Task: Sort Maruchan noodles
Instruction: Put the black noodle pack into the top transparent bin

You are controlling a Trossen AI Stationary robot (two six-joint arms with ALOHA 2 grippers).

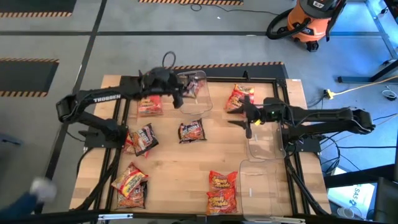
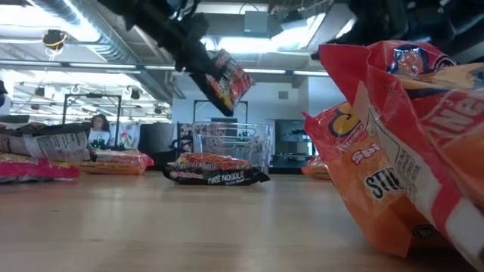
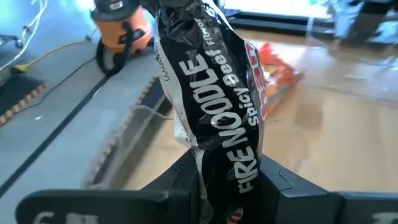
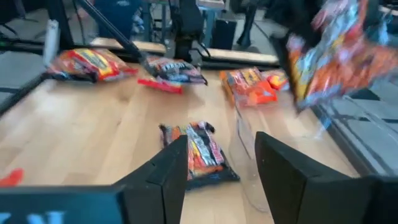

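Above the clear bin, left gripper clamps a crinkly black noodle packet, long axis tilted. Right gripper open, empty.

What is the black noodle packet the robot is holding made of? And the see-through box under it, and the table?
The black Fire Noodle packet in the left gripper looks like thin glossy plastic film: it crinkles and shines. The clear rectangular bin seems to be hard transparent plastic, since the room shows through its walls. The table looks like pale wood with visible plank lines, smooth, maybe varnished.
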